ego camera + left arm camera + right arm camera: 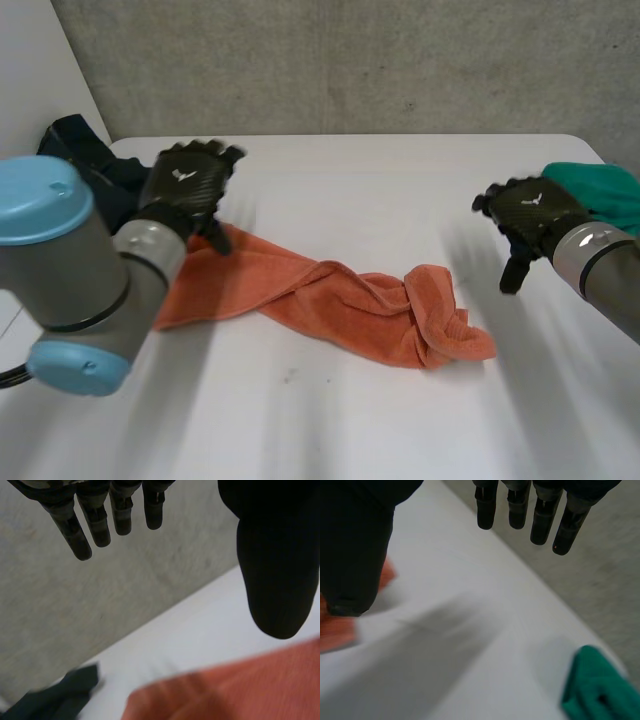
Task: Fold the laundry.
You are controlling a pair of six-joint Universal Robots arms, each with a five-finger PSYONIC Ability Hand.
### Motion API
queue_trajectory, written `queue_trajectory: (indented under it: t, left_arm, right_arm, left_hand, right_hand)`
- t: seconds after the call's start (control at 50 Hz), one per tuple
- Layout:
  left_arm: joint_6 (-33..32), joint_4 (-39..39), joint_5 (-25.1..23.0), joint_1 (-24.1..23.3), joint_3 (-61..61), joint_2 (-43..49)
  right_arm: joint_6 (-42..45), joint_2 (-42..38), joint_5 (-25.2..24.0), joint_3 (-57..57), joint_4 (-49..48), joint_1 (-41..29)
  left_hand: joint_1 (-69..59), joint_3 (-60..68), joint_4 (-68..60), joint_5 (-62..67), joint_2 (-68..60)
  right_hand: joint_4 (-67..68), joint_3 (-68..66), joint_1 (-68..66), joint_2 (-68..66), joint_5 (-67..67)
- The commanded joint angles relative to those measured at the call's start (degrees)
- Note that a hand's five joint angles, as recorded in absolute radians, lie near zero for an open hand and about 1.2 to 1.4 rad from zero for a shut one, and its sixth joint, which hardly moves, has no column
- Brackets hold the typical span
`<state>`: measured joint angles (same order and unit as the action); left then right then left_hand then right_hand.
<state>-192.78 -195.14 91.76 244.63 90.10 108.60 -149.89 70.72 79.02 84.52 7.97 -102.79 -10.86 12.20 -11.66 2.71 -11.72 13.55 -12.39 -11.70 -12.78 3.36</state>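
Note:
An orange cloth (330, 300) lies crumpled and twisted across the middle of the white table (330, 420). My left hand (190, 185) hovers over the cloth's left end, fingers (95, 522) straight and thumb (275, 555) spread, holding nothing; the orange cloth (240, 690) lies below the thumb. My right hand (530, 215) is off the cloth's right end, raised above the table with its fingers (540, 515) straight and empty. A strip of the orange cloth (340, 630) shows beside its thumb (355, 545).
A dark navy garment (95, 160) lies at the table's back left corner, also seen as a dark garment (55, 697) past the cloth. A green cloth (600, 190) sits at the right edge behind my right hand; the green cloth (600, 687) lies near the table's rim.

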Motion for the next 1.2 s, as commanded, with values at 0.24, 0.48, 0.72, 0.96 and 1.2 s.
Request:
queue_trajectory:
  t: [0.24,0.48,0.72,0.96,1.2]
  left_arm:
    - [-11.74,0.29,-0.27,11.48,14.40,-2.07]
    - [-11.48,-0.06,-0.62,13.07,16.69,-0.67]
    - [-11.57,-1.03,-0.79,12.37,15.72,2.23]
    - [-11.83,-1.64,-3.17,11.31,14.85,4.78]
    - [-12.09,-2.08,-3.17,11.22,11.51,9.70]
  right_arm:
    - [-17.90,-10.16,-0.71,-11.21,8.90,-9.62]
    - [-13.68,-17.72,5.96,-12.80,7.32,-12.88]
    - [-7.80,-11.41,7.11,-5.25,-2.25,-12.44]
    - [-1.64,-7.97,7.55,1.35,-5.77,-11.30]
    - [-1.64,-6.39,7.38,3.28,-6.92,-11.30]
  left_hand:
    - [-5.41,4.07,-4.61,3.56,-4.55]
    - [-11.96,10.62,-11.16,10.11,-11.10]
    - [-16.85,15.51,-16.05,15.00,-15.99]
    - [-25.76,24.42,-24.96,23.91,-24.90]
    - [-30.30,28.96,-29.51,28.46,-29.44]
  right_hand:
    - [-3.55,2.39,1.70,2.78,-3.36]
    - [12.62,-13.78,-14.47,-13.39,12.81]
    - [66.45,-67.61,-68.30,-67.22,66.64]
    - [66.45,-67.61,-68.30,-67.22,66.64]
    - [66.45,-67.61,-68.30,-67.22,66.64]
